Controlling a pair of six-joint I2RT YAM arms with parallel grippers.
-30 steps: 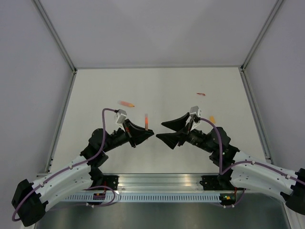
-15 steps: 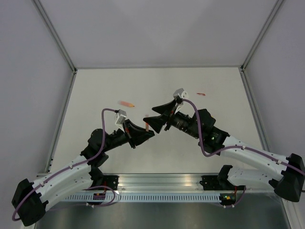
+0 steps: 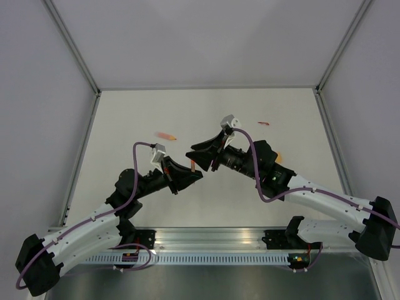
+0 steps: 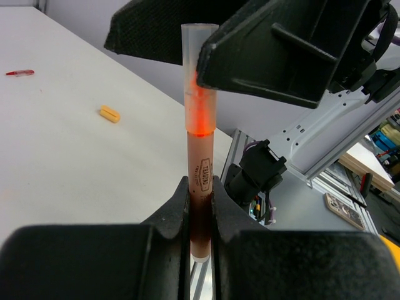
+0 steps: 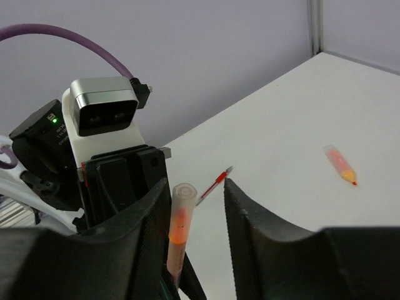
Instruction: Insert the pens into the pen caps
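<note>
My left gripper point(image 4: 200, 182) is shut on an orange-pink pen point(image 4: 200, 169) and holds it upright above the table; it also shows in the top view point(image 3: 189, 176). A translucent pen cap point(image 4: 199, 75) with an orange glow inside sits over the pen's top end. My right gripper point(image 5: 194, 182) is open, its fingers on either side of the capped end point(image 5: 180, 219), the left finger close against it. In the top view the right gripper point(image 3: 195, 159) meets the left one at mid-table.
An orange pen point(image 3: 166, 135) lies at the left back, also in the right wrist view point(image 5: 340, 164). A small red piece point(image 3: 264, 123) lies at the right back. An orange cap point(image 4: 109, 114) lies near the right arm. A thin red stick point(image 5: 212, 185) lies beyond the left gripper.
My right arm has swung left across the table, and its open fingers now flank the capped end of the pen. The left arm and its pen have stayed put.
</note>
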